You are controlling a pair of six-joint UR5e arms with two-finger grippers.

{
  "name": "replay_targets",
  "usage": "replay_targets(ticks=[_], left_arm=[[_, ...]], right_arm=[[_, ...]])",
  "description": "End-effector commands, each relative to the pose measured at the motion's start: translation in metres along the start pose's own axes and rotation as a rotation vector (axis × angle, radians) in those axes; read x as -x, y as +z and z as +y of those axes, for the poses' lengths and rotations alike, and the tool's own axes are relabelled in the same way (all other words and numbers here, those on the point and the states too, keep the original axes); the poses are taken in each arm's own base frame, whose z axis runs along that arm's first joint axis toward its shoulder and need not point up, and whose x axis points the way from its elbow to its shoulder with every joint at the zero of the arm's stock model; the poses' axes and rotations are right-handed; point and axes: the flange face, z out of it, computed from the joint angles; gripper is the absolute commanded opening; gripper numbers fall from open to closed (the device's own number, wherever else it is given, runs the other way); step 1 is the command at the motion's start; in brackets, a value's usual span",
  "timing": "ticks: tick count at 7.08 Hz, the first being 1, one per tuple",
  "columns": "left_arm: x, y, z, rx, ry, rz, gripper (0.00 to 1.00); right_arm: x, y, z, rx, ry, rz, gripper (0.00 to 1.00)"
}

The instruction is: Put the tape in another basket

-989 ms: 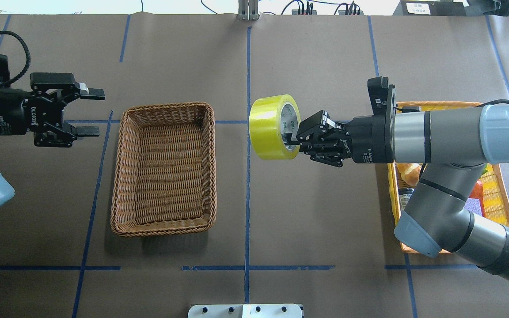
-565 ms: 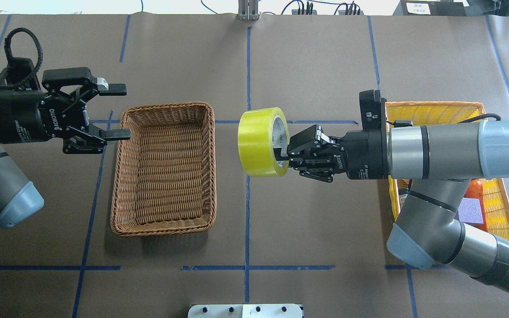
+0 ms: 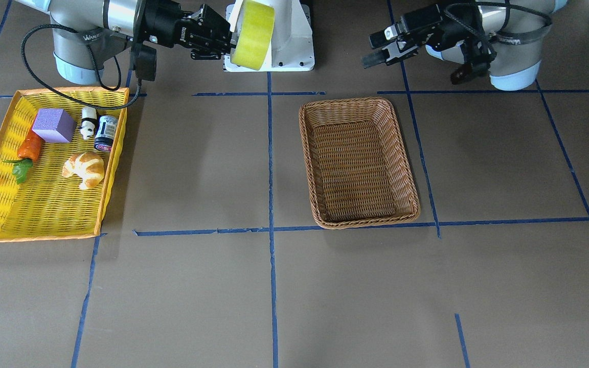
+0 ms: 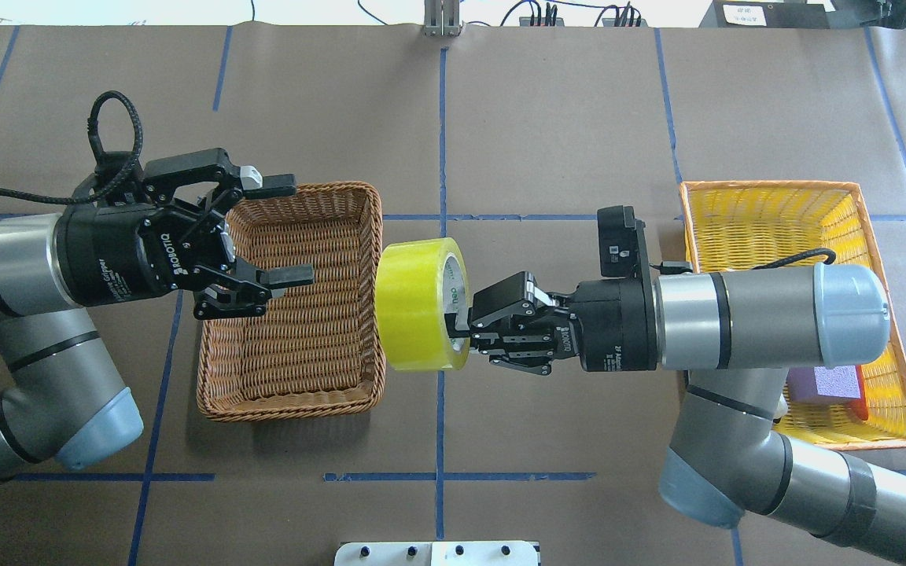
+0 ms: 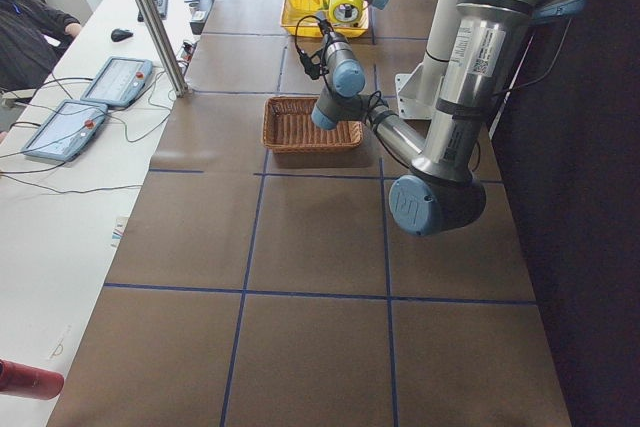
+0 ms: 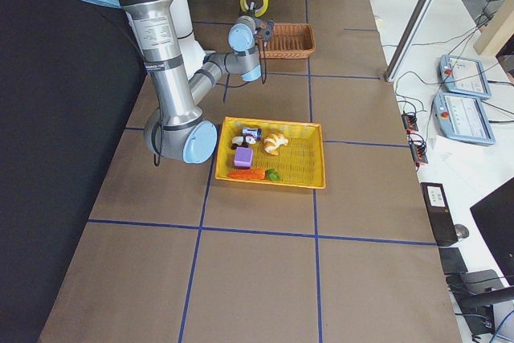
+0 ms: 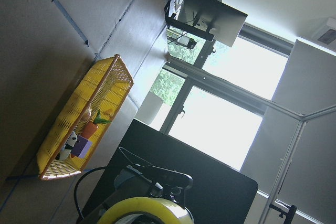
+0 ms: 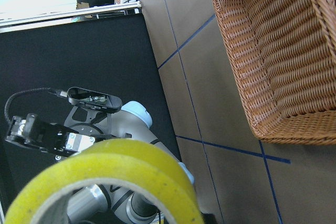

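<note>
One tape (image 4: 419,305) roll is held on edge, clear of the table (image 4: 563,118), its wall clamped between the two right fingers (image 4: 500,300); it is seen just beside the rim of the one wicker basket (image 4: 293,405), on the side toward the one yellow tray (image 4: 767,189); the two left fingers (image 4: 288,276) are spread, grasping nothing, above the basket's opposite side; five items are contained in the tray: one purple block (image 3: 53,125), one carrot (image 3: 29,145), one croissant (image 3: 85,168), one can (image 3: 106,133), one small figure (image 3: 88,129).
</note>
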Motion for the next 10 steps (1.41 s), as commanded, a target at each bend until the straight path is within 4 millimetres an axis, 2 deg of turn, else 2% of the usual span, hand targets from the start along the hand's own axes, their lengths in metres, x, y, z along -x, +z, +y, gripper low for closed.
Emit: replay_targets(ticks=[1, 3, 10], left_arm=[[0.005, 0.015, 0.010, 0.018, -0.021, 0.014, 1.00], [0.011, 0.019, 0.015, 0.024, -0.044, 0.018, 1.00], [0.020, 0.030, 0.043, 0.089, -0.074, 0.018, 1.00]], right_arm=[[-0.017, 0.022, 0.026, -0.003, 0.045, -0.026, 0.03], [-0.014, 0.030, 0.034, 0.001, 0.051, -0.043, 0.03], [-0.017, 0.033, 0.031, -0.033, 0.058, -0.053, 0.02]])
